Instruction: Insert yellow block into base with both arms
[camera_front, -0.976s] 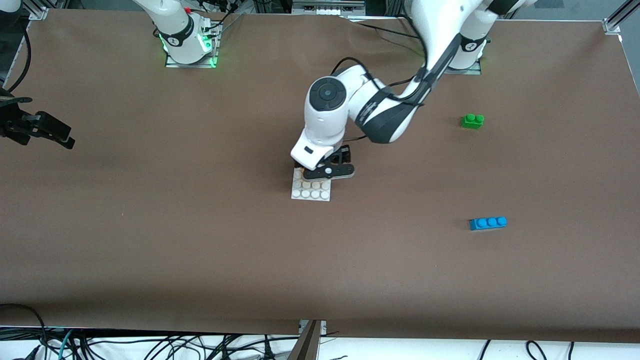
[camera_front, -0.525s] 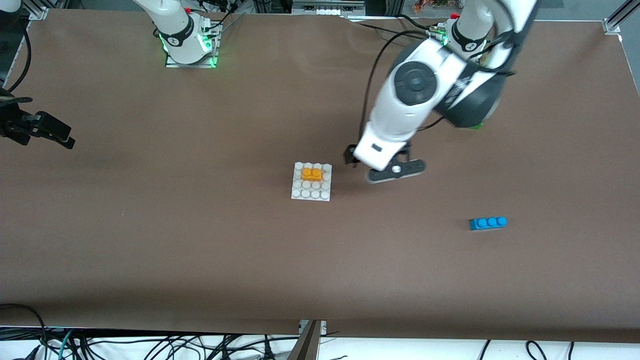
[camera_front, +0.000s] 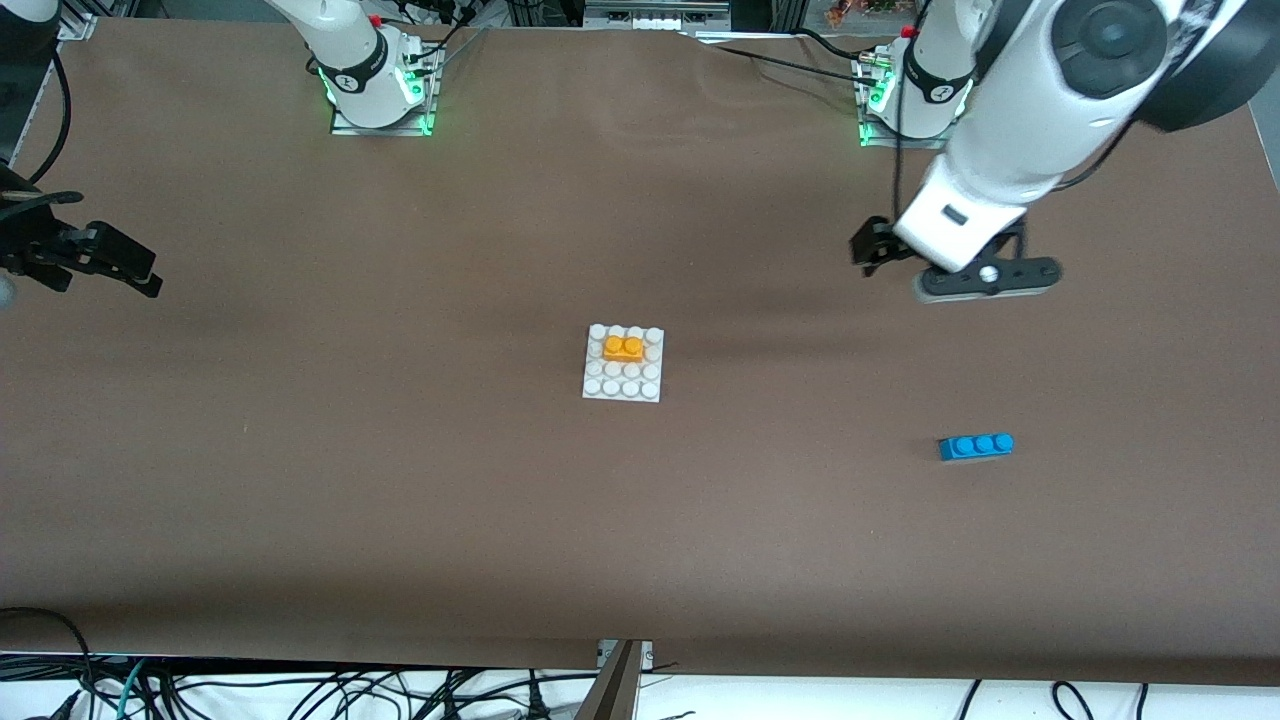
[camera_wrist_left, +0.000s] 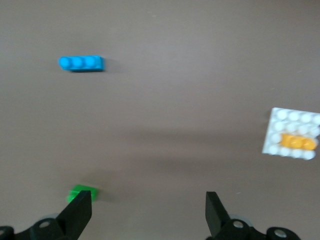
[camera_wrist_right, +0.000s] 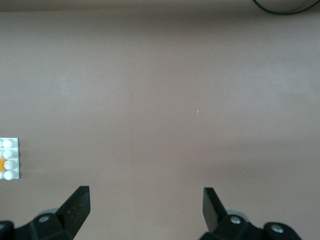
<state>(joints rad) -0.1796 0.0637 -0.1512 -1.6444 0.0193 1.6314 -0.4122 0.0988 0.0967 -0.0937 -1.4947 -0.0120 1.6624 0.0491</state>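
The yellow block (camera_front: 623, 348) sits on the studs of the white base (camera_front: 622, 388) in the middle of the table, in the half of the base farther from the front camera. Nothing holds it. My left gripper (camera_front: 942, 264) hangs open over the table toward the left arm's end, well away from the base. In the left wrist view the left gripper (camera_wrist_left: 148, 210) has nothing between its fingers, and the base (camera_wrist_left: 282, 116) with the yellow block (camera_wrist_left: 297, 141) shows off to one side. My right gripper (camera_front: 128, 272) waits open at the right arm's end of the table. The right gripper (camera_wrist_right: 145, 205) is empty.
A blue three-stud brick (camera_front: 976, 446) lies toward the left arm's end, nearer the front camera than the base. A green brick (camera_wrist_left: 82, 192) lies under the left gripper, hidden by the arm in the front view. Cables run along the table's edges.
The left gripper has left the base and swung up and away toward the left arm's end, leaving the yellow block seated on the base. The right arm has barely moved.
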